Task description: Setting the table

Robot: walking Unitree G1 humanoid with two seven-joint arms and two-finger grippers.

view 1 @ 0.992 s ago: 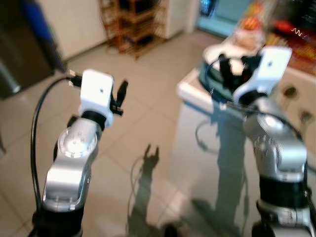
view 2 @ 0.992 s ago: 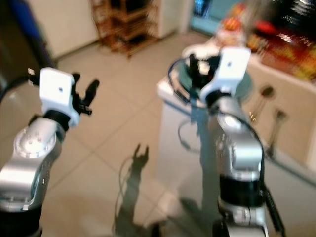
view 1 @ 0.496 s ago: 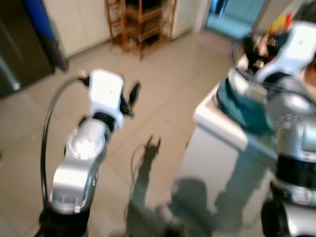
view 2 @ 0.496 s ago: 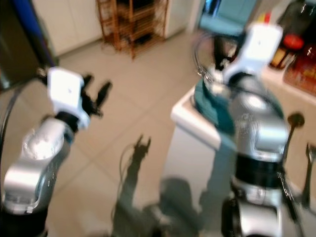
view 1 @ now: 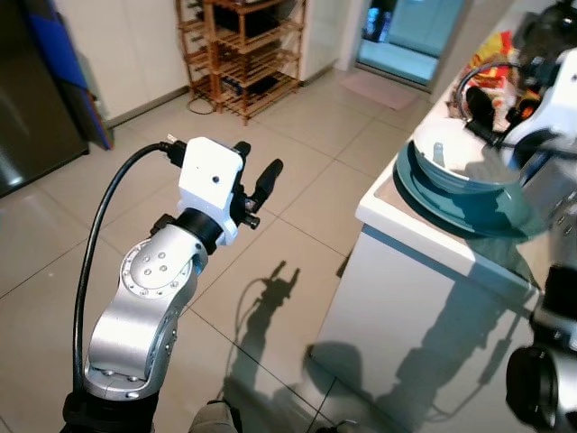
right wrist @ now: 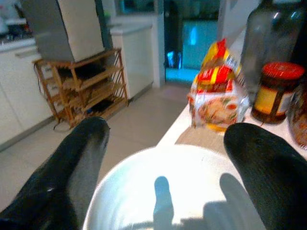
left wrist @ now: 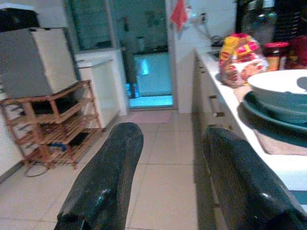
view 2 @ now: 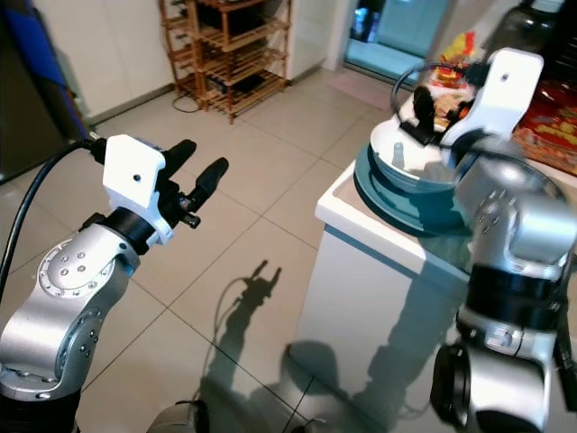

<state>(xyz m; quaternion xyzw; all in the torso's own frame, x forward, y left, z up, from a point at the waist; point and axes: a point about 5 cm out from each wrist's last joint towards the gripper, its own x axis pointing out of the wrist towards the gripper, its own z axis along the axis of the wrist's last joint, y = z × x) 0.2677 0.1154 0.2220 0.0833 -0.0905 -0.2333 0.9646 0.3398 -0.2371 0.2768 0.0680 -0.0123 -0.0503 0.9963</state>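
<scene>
Step in hand: we judge that we are at the pick-up stage of setting the table, with our right gripper (view 2: 428, 110) lined up over the white bowl (right wrist: 192, 191) and nothing lifted yet.
Bowl and plate: the white bowl sits inside a teal plate (view 2: 397, 203), and the 2 are stacked at the near corner of the white bench (view 2: 361, 221), close to its front edge.
Right gripper: its 2 fingers are spread wide, 1 to each side of the bowl's rim as the right wrist view shows; whether a finger touches the rim we cannot tell.
Left gripper: our left gripper (view 2: 200, 171) hangs over the tiled floor (view 1: 306, 135), well apart from the bench, fingers parted and grasping nothing.
Behind the bowl: a snack bag (right wrist: 218, 93) and a red-lidded jar (right wrist: 278, 91) stand further along the bench.
Next move: we think it calls for bringing the right fingers onto the rim and clenching before any lift, keeping the bowl level so it does not drag the plate off the corner.
</scene>
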